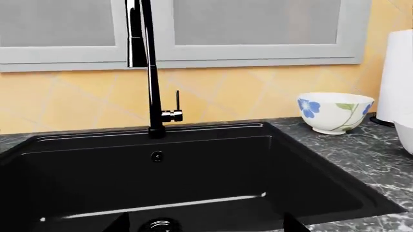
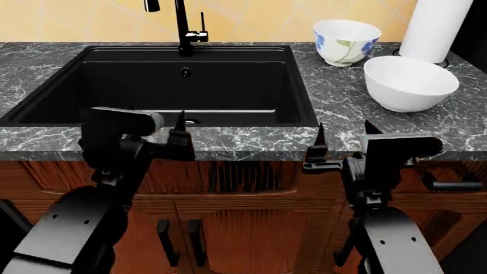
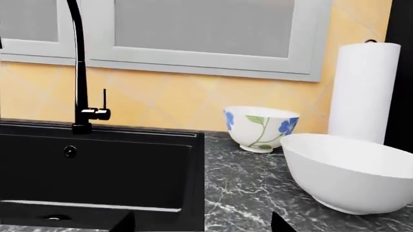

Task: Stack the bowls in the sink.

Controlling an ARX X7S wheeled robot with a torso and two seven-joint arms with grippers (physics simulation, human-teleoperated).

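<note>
Head view, sink [image 2: 300, 85] taken as clock centre. Black basin set in the marble desk [image 2: 45, 63]; faucet [image 2: 182, 28] at 12 o'clock on the back rim, round drain [image 2: 190, 121] toward 6 o'clock on the basin floor. Basin holds no bowl.

Both bowls stand on the desk at about 2 to 3 o'clock from the sink. Flowered bowl [image 2: 346, 41] upright, farther back, near the wall. Plain white bowl [image 2: 409, 83] upright, nearer the front, just beside the flowered one; cannot tell if they touch. White roll [image 2: 435, 28] stands behind the plain bowl, at its 1 o'clock.

Left pincer [image 2: 152, 128] sits at the front edge of the desk, 6 o'clock of the sink; only 1 fingertip clearly seen in the head view, the left wrist view shows 2 tips spread wide, nothing held. Right pincer [image 2: 343, 134] at the front edge, 7 to 8 o'clock of the plain bowl, fingers wide apart, empty.
</note>
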